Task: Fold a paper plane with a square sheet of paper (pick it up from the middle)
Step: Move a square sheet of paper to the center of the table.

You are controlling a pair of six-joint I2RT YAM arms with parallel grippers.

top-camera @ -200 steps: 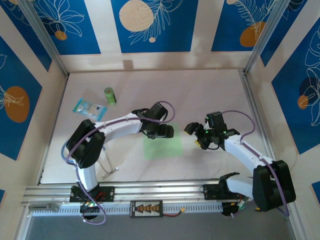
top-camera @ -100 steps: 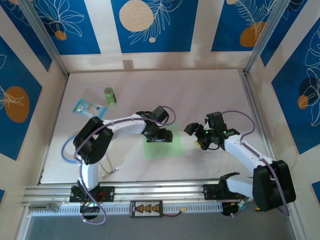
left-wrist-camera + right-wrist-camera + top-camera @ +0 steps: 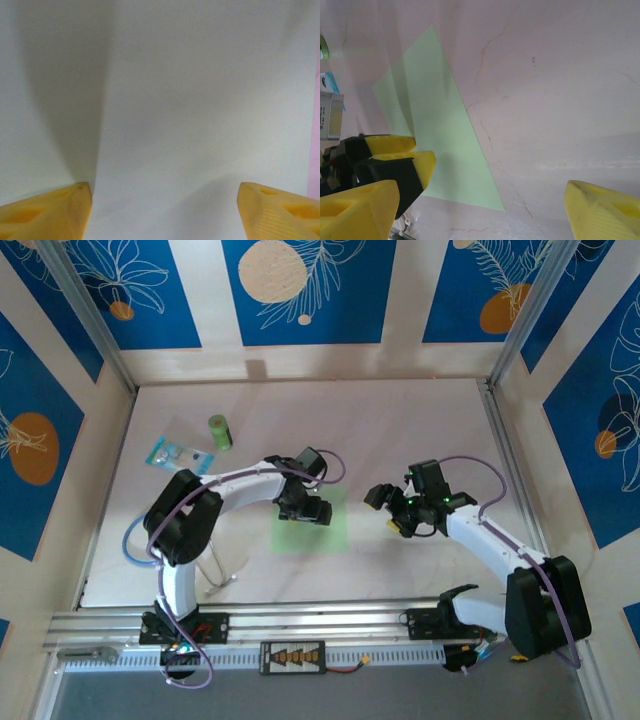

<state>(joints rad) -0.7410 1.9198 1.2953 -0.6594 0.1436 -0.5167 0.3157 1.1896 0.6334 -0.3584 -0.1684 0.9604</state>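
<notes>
The square sheet of paper (image 3: pixel 325 535) lies flat on the pale table, pale green and unfolded. My left gripper (image 3: pixel 304 509) stands over its upper middle, pointing down. In the left wrist view the paper (image 3: pixel 165 100) spreads wide under the open left gripper (image 3: pixel 165 212), whose yellow fingertips (image 3: pixel 47 210) stand wide apart, low on the sheet. My right gripper (image 3: pixel 386 508) hovers open just right of the sheet, nothing between its fingers. The right wrist view has the paper (image 3: pixel 437 140) ahead of the right gripper (image 3: pixel 480 212), with the left gripper's fingers (image 3: pixel 400 152) on it.
A small green cylinder (image 3: pixel 219 432) and a clear blue-printed packet (image 3: pixel 180 454) lie at the back left. A bent wire piece (image 3: pixel 216 572) lies by the left arm's base. Patterned walls enclose the table on three sides. Bare table (image 3: pixel 400 430) stretches behind the grippers.
The left gripper has moved left and down, and the paper has slid left with it. The right gripper has edged a little left.
</notes>
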